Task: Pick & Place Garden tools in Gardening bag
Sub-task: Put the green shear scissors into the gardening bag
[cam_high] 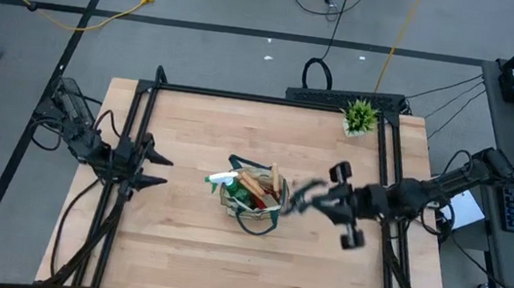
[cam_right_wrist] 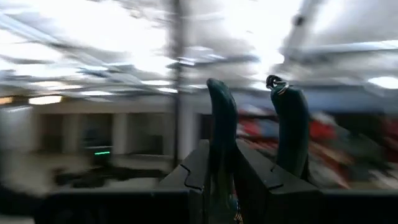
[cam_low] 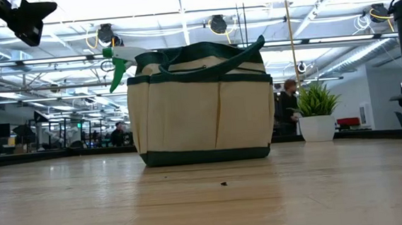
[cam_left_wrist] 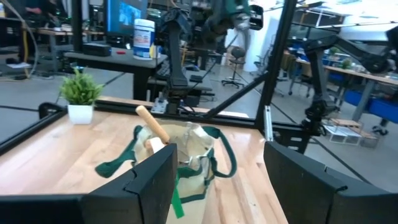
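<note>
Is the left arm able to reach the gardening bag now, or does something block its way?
Probably yes. The left gripper stands open at the table's left side, facing the gardening bag, and only bare wooden table lies between them. The right gripper, shut on green-handled pruning shears, is at the bag's other side.

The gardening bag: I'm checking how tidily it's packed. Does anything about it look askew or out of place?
Somewhat. The gardening bag stands upright, but the green spray bottle juts past its rim and wooden handles stick out at angles. The right gripper holds the green-handled pruning shears off the table.
</note>
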You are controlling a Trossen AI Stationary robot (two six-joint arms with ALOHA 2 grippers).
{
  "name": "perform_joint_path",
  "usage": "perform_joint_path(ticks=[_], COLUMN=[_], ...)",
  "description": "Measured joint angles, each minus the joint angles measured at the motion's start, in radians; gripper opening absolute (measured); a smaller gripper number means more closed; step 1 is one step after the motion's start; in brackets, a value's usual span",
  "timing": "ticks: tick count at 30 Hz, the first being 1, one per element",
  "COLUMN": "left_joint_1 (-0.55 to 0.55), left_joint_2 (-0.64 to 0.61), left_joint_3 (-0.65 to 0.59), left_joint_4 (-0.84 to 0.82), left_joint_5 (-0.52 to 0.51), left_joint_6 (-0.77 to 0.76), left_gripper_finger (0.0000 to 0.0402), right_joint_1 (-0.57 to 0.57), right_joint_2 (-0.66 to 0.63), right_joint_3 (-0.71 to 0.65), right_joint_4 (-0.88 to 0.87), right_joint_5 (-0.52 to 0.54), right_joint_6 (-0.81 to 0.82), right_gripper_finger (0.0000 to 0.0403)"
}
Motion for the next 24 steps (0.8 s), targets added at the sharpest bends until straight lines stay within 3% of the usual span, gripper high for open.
perform_joint_path(ticks=[5,9,17,24], left_joint_1=[0.000,0.000,0.000,0.000], left_joint_2=[0.000,0.000,0.001,0.001], left_joint_3=[0.000,0.000,0.000,0.000], left_joint_4=[0.000,-0.003,-0.021,-0.079], left_joint_5=[-0.012,-0.012,-0.012,-0.012], left_joint_6=[-0.005,-0.007,-0.002,-0.008], left_gripper_finger=[0.0244,0.0244,0.0244,0.0244], right_joint_1=[0.000,0.000,0.000,-0.022], right_joint_2=[0.000,0.000,0.004,0.055], right_joint_3=[0.000,0.000,0.000,0.001], right_joint_4=[-0.067,-0.099,-0.100,-0.030], right_joint_5=[0.332,0.538,0.811,0.934], right_joint_6=[0.059,0.074,0.065,0.067], right_gripper_finger=[0.0038,0.0037,0.0037,0.0037])
